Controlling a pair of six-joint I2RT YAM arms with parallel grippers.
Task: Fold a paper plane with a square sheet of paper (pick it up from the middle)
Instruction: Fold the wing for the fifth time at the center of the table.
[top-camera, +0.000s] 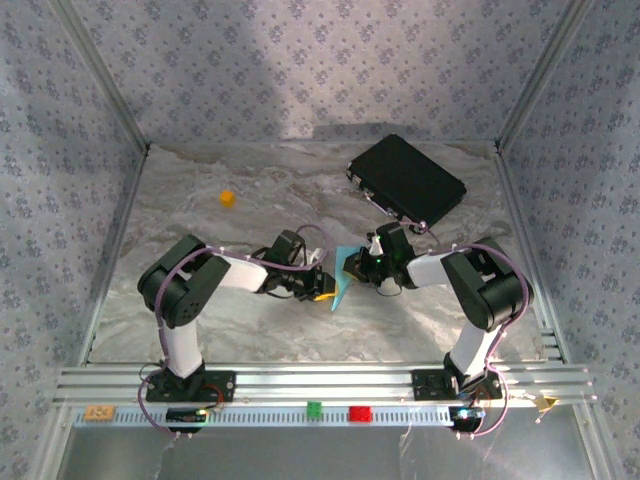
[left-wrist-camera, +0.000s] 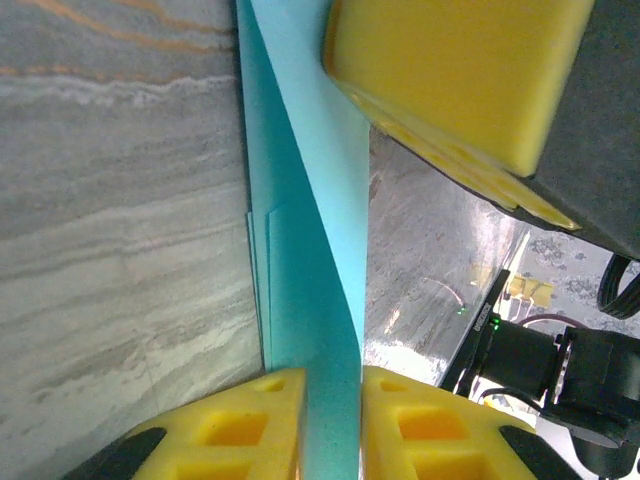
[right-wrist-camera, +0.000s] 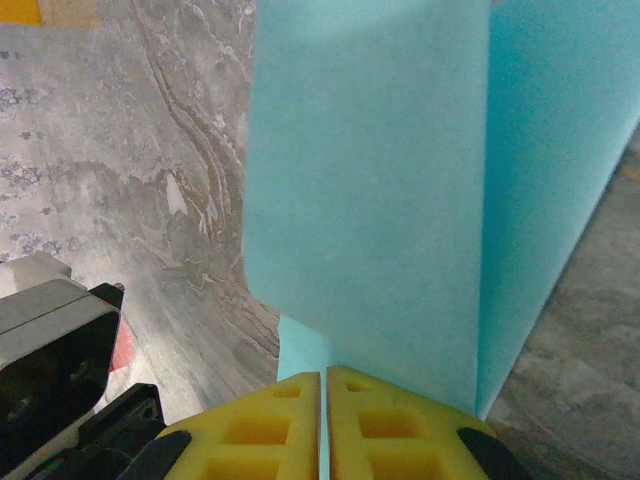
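Above the middle of the desk (top-camera: 250, 330), the part-folded paper sheet (top-camera: 341, 283) is held on edge between both arms. The right tool (right-wrist-camera: 324, 390) pinches it; the left tool (left-wrist-camera: 333, 400) stands slightly spread around it. Risk: on single-point support, the sheet may swing, twist or unfold.

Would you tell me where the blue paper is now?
In the top view, the blue paper sits mid-table between left claw and right claw, which pinches it.

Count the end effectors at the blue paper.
2. The left end effector has the paper between its fingers, on its left side; the right end effector is shut on it from the right, mid-table.
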